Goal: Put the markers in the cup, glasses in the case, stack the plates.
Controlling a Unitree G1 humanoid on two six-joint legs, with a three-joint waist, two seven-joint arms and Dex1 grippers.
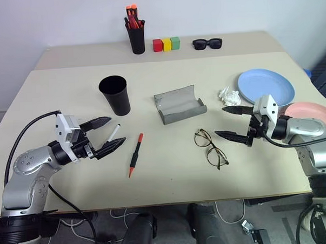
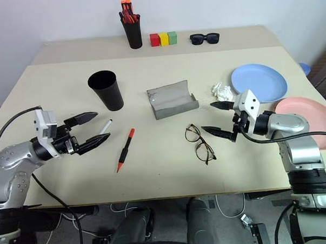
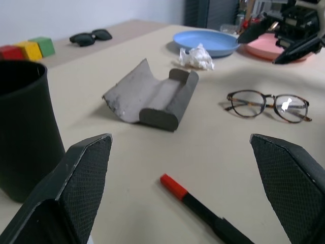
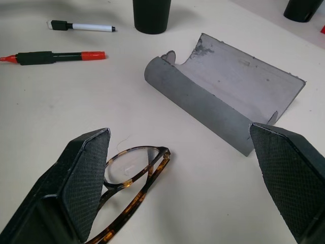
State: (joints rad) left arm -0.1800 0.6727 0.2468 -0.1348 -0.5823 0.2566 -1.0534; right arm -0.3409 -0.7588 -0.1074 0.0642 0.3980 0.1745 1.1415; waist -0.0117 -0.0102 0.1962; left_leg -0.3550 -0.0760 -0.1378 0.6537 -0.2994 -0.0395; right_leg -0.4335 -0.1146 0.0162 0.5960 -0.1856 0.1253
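Observation:
The wide black cup (image 1: 114, 94) stands left of centre. In front of it lie the white marker (image 1: 113, 133) and the red marker (image 1: 136, 154), flat on the table. My left gripper (image 1: 116, 131) is open just left of the white marker, holding nothing. The grey case (image 1: 179, 104) lies open mid-table. The wire-framed glasses (image 1: 210, 148) rest folded in front of it. My right gripper (image 1: 220, 121) is open and empty just right of the glasses. The light blue plate (image 1: 266, 86) and the pink plate (image 1: 314, 114) sit side by side at the right.
A crumpled white paper (image 1: 229, 96) lies beside the blue plate. At the back stand a narrow black cup of orange-red pens (image 1: 136, 31), three coloured blocks (image 1: 166, 44) and black sunglasses (image 1: 207, 43). The pink plate reaches the table's right edge.

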